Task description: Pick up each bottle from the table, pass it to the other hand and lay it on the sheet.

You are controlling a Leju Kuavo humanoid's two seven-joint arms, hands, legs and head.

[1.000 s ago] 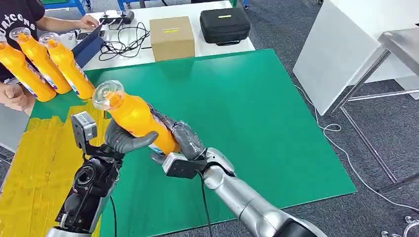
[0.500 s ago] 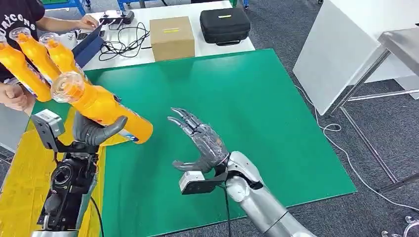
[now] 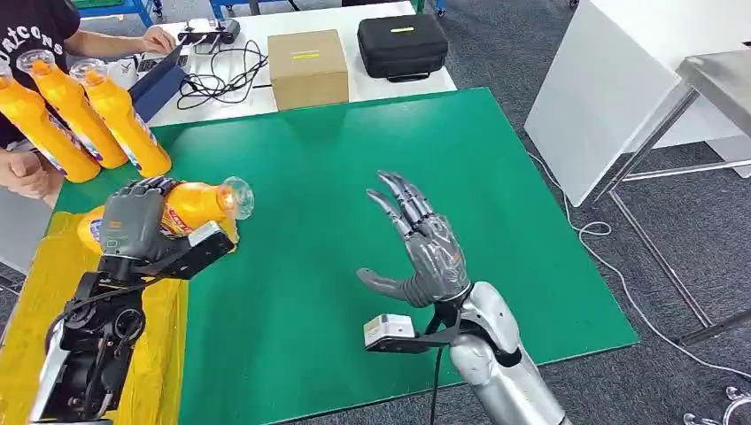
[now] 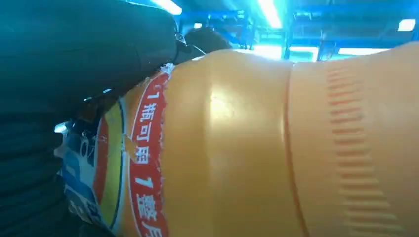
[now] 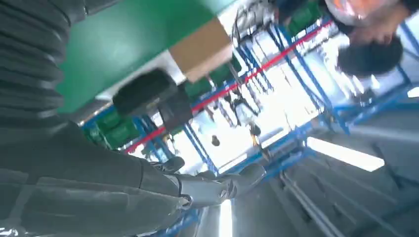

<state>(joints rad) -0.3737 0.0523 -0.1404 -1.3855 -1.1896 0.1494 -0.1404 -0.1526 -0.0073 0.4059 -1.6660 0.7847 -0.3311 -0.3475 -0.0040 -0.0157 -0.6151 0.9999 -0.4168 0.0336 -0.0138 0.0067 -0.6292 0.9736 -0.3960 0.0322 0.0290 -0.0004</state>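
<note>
Your left hand [image 3: 133, 223] is now gripping the bottle [image 3: 181, 208] alone at the frame's left, tipped over the yellow sheet [image 3: 53, 292]; your right hand [image 3: 425, 252] is hanging open, handover done.

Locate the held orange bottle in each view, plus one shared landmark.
Head view: held orange bottle lies sideways in the left robot hand, left of centre, cap pointing right.
Left wrist view: bottle body and label fill most of it.
Right wrist view: not in it.
Landmark: cardboard box, also in the right wrist view.
</note>
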